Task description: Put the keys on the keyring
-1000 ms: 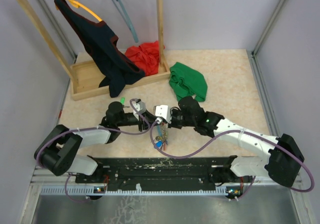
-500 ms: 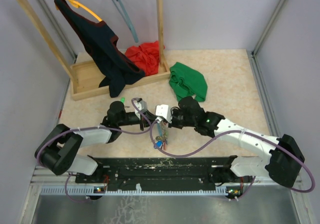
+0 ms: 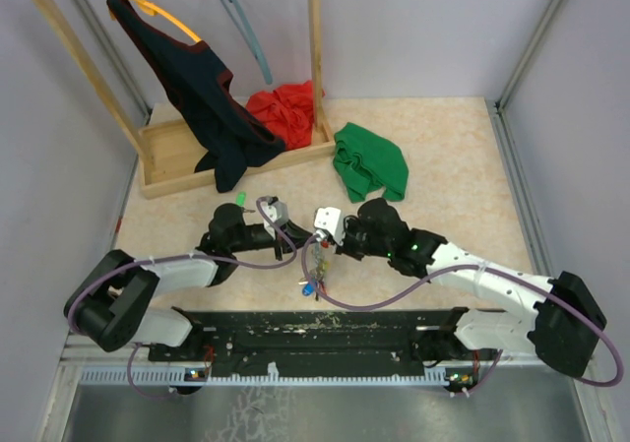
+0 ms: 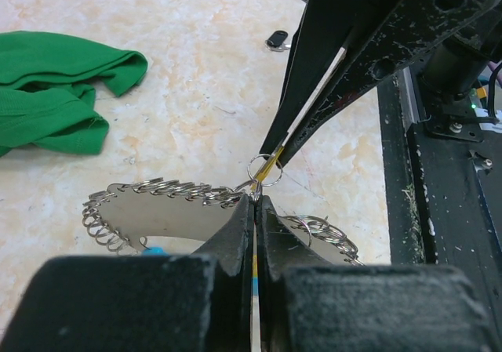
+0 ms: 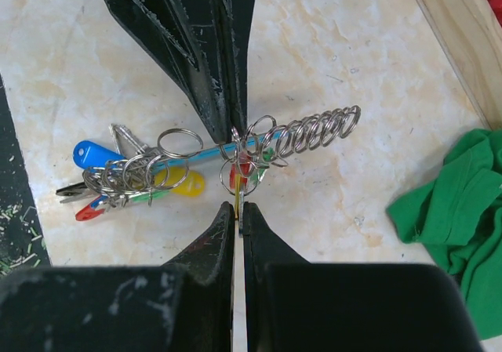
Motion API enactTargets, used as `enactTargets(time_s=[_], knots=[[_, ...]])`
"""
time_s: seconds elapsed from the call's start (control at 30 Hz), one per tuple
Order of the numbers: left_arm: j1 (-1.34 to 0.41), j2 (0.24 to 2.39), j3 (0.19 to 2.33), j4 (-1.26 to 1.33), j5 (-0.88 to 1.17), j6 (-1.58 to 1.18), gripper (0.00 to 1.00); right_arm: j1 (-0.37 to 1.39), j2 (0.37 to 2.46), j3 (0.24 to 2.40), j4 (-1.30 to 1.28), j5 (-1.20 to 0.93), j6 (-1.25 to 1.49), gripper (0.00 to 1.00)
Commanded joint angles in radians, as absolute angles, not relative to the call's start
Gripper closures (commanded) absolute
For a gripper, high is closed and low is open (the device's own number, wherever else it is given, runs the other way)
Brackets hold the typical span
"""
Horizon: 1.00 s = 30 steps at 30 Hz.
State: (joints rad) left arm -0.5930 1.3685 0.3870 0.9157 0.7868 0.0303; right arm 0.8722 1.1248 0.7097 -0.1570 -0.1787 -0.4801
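Pinching the keyring (image 4: 169,187) tight, your left gripper (image 4: 256,205) holds it steady so your right gripper (image 5: 238,209), squeezing a yellow key (image 4: 272,162), can hook it on.

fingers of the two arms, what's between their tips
In the right wrist view the keyring, blue stretch and small rings, lies between the left fingers and right fingers; the right ones pinch a yellow-tagged key.
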Motion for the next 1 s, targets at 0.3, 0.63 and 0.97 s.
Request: enactTargets(time_s=[0.3,0.63,0.97], knots=[[-0.581,1.338,0.349,1.016,0.756,0.001,1.0,0.85,1.154,0.679,-0.101,-0.165,-0.396,1.0],[-0.581,1.377,0.429,0.855,0.718,0.065,1.0,0.849,1.115,0.711,-0.087,0.008,-0.305,0.67],[-0.581,1.493,0.587,0.639,0.52,0.072,1.0,0.849,0.878,0.582,0.0,0.255,-0.087,0.48]])
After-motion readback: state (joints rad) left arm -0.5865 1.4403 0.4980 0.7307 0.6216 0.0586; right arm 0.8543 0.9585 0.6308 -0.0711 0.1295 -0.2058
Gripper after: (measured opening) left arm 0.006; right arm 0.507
